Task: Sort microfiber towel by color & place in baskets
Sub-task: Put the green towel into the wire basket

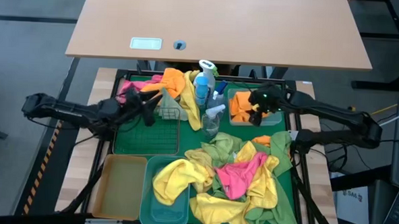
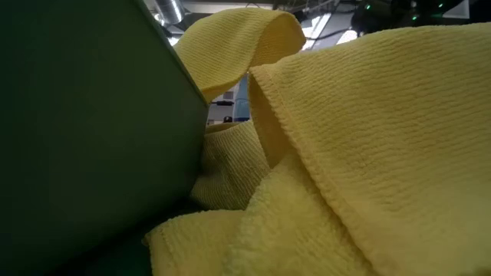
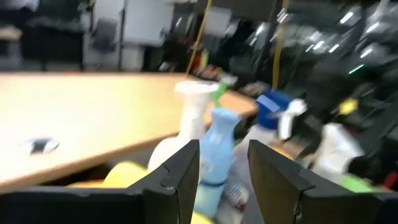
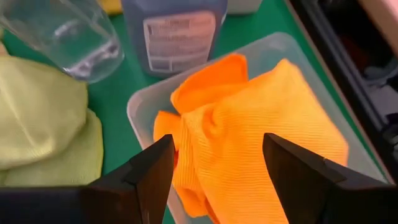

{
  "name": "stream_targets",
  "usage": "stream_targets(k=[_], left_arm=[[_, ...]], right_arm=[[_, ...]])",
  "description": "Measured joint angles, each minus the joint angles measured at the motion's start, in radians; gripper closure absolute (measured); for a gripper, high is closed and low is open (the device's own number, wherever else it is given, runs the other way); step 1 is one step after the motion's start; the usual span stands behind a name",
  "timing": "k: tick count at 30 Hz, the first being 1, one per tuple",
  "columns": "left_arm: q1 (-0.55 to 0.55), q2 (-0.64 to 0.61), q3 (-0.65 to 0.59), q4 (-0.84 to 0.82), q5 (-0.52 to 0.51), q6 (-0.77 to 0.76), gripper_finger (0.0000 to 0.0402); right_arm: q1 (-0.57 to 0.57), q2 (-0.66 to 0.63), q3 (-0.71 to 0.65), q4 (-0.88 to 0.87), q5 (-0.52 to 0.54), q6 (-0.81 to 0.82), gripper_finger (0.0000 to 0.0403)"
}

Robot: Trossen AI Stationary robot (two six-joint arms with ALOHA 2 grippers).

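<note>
The orange towel [image 4: 261,118] lies in the clear basket [image 4: 140,106]. Just above it, the right gripper [image 4: 217,162] hangs open and empty — it could snag the towel. Beside that basket, past the bottles [image 1: 204,85], the left gripper [image 3: 222,174] is open and empty.
</note>
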Motion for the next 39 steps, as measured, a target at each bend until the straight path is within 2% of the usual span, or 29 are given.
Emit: stream_targets(k=[6, 10, 15, 23, 30, 39], left_arm=[[0.103, 0.174, 0.163, -0.352, 0.045, -0.219, 0.0269], [0.165, 0.258, 0.209, -0.446, 0.125, -0.308, 0.0269], [0.222, 0.32, 0.213, -0.469, 0.178, -0.354, 0.0269], [0.269, 0.332, 0.213, -0.581, 0.214, -0.45, 0.0269], [0.275, 0.365, 0.213, -0.61, 0.279, -0.464, 0.0269], [0.275, 0.446, 0.214, -0.58, 0.289, -0.46, 0.0278]], right_arm=[[0.0, -0.102, 0.0, -0.01, -0.001, 0.043, 0.0159], [0.0, -0.166, 0.0, -0.033, -0.003, 0.057, 0.0159], [0.0, -0.219, 0.0, -0.048, -0.093, 0.082, 0.0159], [0.001, -0.239, 0.0, -0.048, -0.255, 0.106, 0.0159], [0.001, -0.239, 0.0, -0.047, -0.265, 0.103, 0.0159], [0.001, -0.239, 0.0, -0.046, -0.265, 0.098, 0.0159]])
